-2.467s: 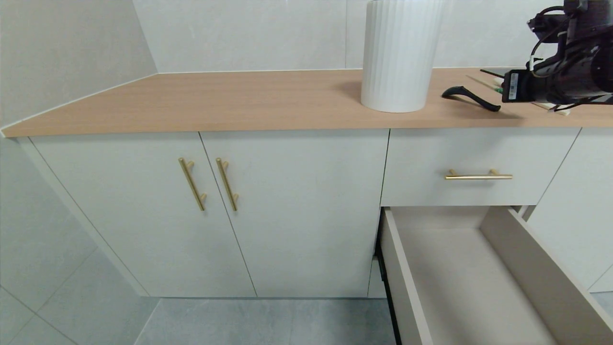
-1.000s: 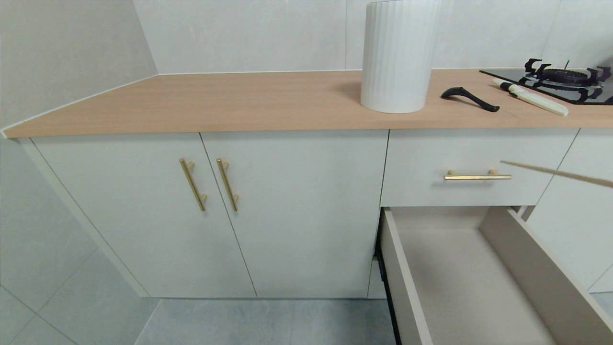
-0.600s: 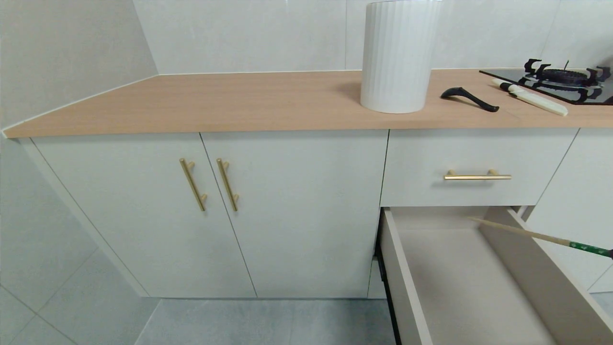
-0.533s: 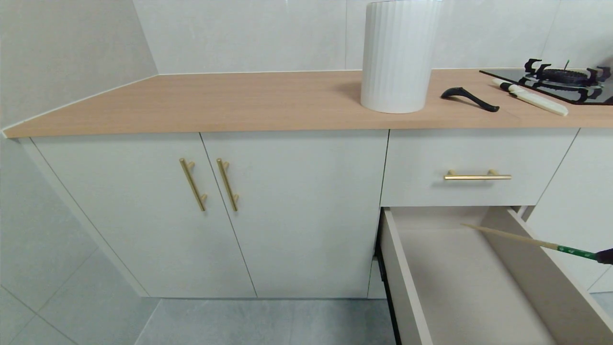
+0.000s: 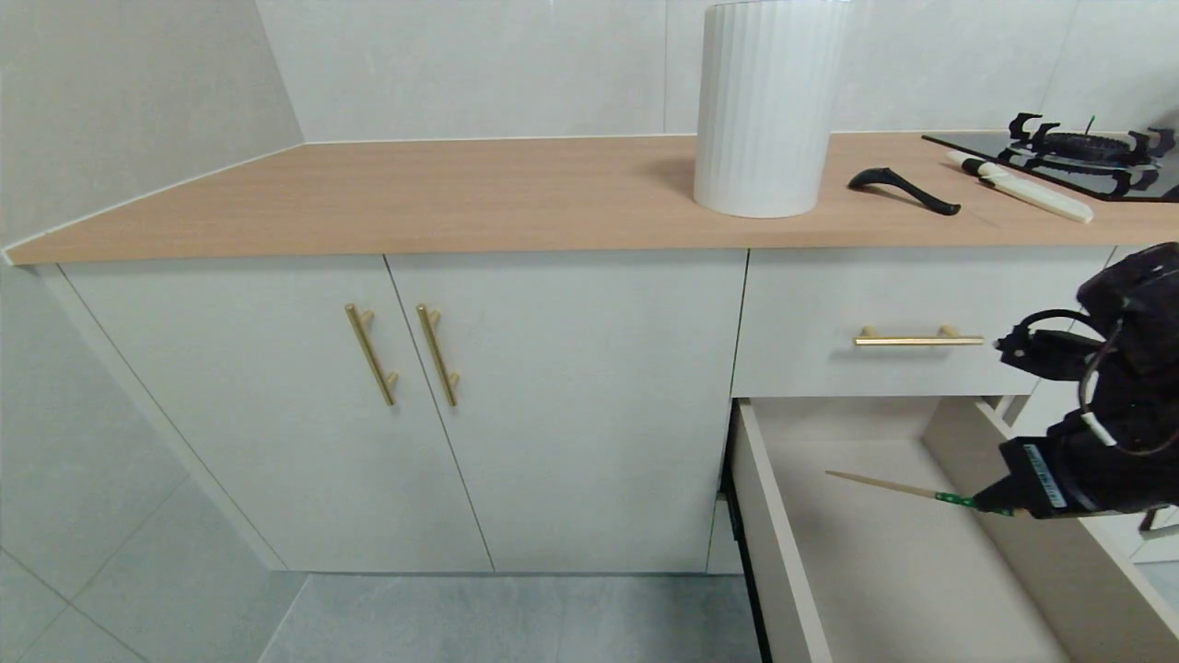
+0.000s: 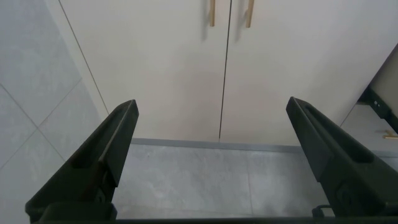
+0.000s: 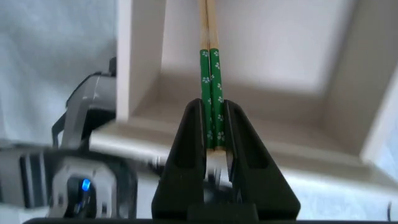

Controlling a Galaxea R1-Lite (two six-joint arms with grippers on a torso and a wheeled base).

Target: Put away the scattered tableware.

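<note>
No legible text, label or number shows.

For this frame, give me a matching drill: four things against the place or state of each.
1 chopsticks
2 knife
3 drawer
4 left end effector

A pulled open, under the counter
B open, facing the cabinet doors
C lying on the counter beside the stove
D clamped in the right end effector

Pairs: 1-D, 2-C, 3-A, 4-B

countertop [image 5: 461,198]: matt wood | drawer handle [image 5: 919,340]: brushed gold metal | chopsticks [image 5: 898,487]: bare wood, green-painted ends | drawer [image 5: 772,529]: smooth, matt
</note>
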